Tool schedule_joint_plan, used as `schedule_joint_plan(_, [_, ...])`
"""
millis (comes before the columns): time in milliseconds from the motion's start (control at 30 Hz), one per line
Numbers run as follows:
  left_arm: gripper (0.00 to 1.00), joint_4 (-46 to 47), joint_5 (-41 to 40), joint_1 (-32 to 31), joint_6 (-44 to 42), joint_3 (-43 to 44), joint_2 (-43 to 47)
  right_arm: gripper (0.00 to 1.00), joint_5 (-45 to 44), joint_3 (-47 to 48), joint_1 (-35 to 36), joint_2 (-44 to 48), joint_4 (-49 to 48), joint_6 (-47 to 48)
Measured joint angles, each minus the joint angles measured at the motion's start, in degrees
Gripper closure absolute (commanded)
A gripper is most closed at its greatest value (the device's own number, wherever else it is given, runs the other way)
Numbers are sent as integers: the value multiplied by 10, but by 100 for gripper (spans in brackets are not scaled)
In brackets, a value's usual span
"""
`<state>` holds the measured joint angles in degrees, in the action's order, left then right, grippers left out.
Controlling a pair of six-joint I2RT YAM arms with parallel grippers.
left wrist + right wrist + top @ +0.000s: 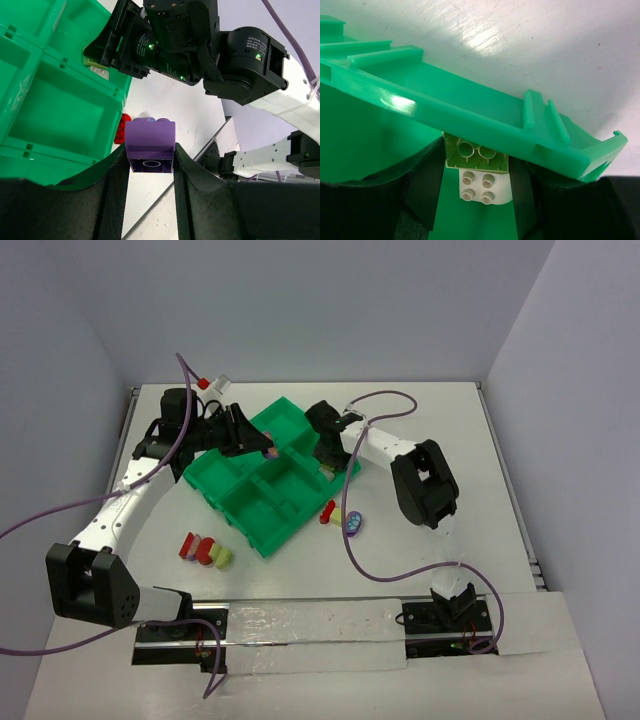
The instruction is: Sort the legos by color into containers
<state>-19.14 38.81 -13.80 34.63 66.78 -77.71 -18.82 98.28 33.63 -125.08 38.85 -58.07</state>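
The green tray [262, 508] lies mid-table. My left gripper [265, 447] hovers over the tray's far middle, shut on a purple brick [271, 452]. In the left wrist view the purple brick [150, 145] sits clamped between both fingers [115, 190], above the tray's edge [50, 100]. My right gripper [325, 455] reaches into the tray's right end bin. In the right wrist view a yellow-green brick [476, 155] is squeezed between its fingers [427, 190] under the tray rim [470, 117]. A white brick [485, 187] lies right by it in the bin.
Loose red [328, 511], yellow [338, 515] and purple-white [354, 524] bricks lie just right of the tray's near corner. Red [189, 545], purple [204, 553] and yellow-green [222, 557] bricks lie to the left front. Purple cables loop across the table.
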Motion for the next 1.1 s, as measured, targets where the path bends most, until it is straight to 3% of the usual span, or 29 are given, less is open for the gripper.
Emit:
schedule_joint_plan(667, [100, -20, -21, 0, -17, 6, 0, 53, -45, -1, 20, 74, -5, 53])
schedule_joint_plan(1100, [100, -34, -38, 22, -24, 10, 1, 52, -28, -89, 76, 230, -42, 97])
